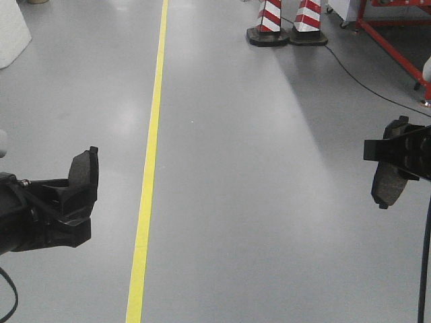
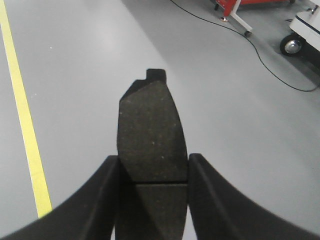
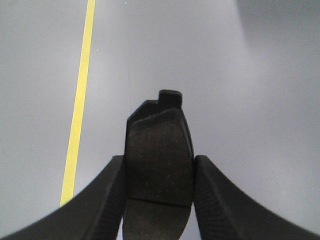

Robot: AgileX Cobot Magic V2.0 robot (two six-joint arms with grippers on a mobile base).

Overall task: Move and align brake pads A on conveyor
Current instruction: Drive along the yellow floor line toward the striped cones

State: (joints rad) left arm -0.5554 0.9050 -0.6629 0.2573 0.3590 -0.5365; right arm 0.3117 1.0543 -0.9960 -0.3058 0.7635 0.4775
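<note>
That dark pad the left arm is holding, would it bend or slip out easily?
The brake pad probably stays stiff: it juts straight out, unsupported, without sagging. Its gritty face likely resists slipping, and the left gripper clamps both edges. It looks dense, so probably heavy for its size.

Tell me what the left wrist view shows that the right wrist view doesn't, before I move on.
Only the left wrist view shows a black cable on the floor, a red frame on casters and a wheel at the right edge. Only the right wrist view shows bare floor behind its pad, with nothing else on it. Both share a hand shut on one dark pad, edge-gripped, tab end pointing away, over grey floor with a yellow line. No conveyor in either.
</note>
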